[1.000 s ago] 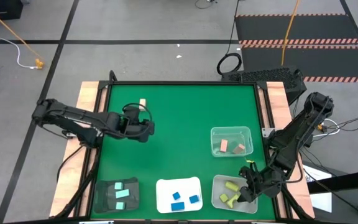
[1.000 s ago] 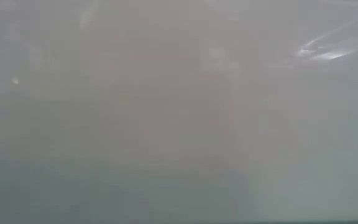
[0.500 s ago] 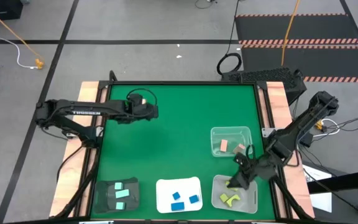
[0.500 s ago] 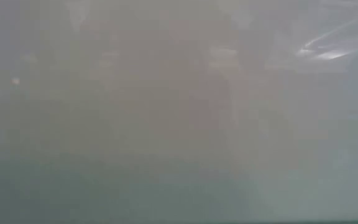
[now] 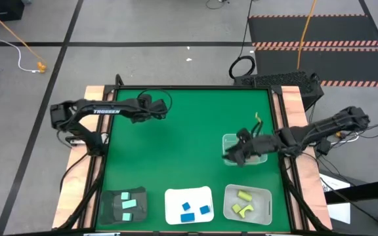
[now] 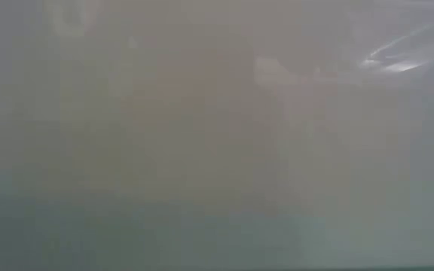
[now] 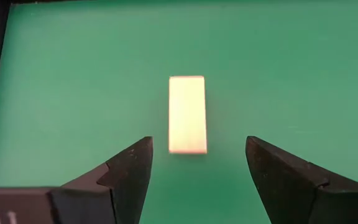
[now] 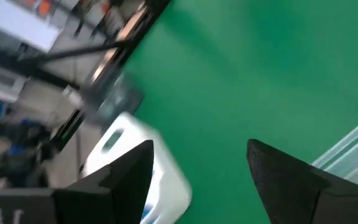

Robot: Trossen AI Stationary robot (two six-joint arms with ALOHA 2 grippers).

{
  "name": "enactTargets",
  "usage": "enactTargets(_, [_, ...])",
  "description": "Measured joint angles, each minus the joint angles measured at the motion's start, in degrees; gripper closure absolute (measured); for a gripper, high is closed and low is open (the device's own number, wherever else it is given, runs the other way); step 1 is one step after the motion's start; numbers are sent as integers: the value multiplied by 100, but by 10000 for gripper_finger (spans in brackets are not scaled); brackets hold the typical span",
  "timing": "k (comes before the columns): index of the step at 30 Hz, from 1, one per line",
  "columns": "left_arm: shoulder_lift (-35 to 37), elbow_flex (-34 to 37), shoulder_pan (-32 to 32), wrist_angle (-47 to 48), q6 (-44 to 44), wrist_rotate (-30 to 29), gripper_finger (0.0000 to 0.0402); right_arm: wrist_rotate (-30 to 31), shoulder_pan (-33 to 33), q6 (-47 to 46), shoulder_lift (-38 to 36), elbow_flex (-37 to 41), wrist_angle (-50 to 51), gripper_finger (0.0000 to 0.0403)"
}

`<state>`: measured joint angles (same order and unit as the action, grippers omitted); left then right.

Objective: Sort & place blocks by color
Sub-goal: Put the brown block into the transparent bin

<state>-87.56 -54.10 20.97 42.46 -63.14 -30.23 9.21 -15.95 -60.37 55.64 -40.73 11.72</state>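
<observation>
A tan bar block (image 7: 188,114) lies flat on the green mat near the far-left corner. My left gripper (image 7: 197,155) is open, with one finger on each side of the block's near end and touching nothing. In the high view this gripper (image 5: 160,110) covers the block. My right gripper (image 5: 233,156) is open and empty above the left part of the clear bin (image 5: 263,139) that holds tan blocks. Mint blocks (image 5: 129,204) lie in a dark tray. Blue blocks (image 5: 189,210) lie in a white tray, and yellow blocks (image 5: 243,203) in a second clear bin.
The dark tray (image 5: 108,208), white tray (image 5: 176,196) and yellow-block bin (image 5: 265,195) line the near edge. The right wrist view shows the white tray (image 8: 135,168) and a clear bin's edge (image 8: 353,146). A black frame borders the mat (image 5: 189,131). The low view is fogged over.
My left gripper has moved toward the far edge and now stands over the tan bar block. My right gripper has left the yellow-block bin at the near right and swung toward the far edge and the left, ending over the tan-block bin.
</observation>
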Motion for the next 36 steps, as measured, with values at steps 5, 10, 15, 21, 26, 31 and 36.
enactTargets(5, [-426, -2, 303, -12, 183, 241, 144, -28, 889, 460, 0, 0, -34, 156])
enactTargets(10, [-821, -4, 545, -278, 363, 708, 144, -28, 1479, 740, 0, 0, -38, 156])
enactTargets(15, [-1121, -8, 713, -534, 593, 902, 144, -203, 1829, 838, 2, 0, -57, 156])
enactTargets(21, [-1219, -9, 879, -623, 634, 902, 144, -196, 1942, 898, 2, 0, -75, 156])
enactTargets(26, [-1214, -9, 1002, -656, 648, 966, 176, -192, 1999, 1204, 4, 0, -75, 156])
enactTargets(31, [-1202, -9, 1054, -667, 691, 1119, 270, -190, 2150, 1673, 4, 0, -73, 156])
enactTargets(36, [-1180, -11, 978, -678, 794, 1377, 270, -186, 2446, 1739, 7, 0, -73, 156])
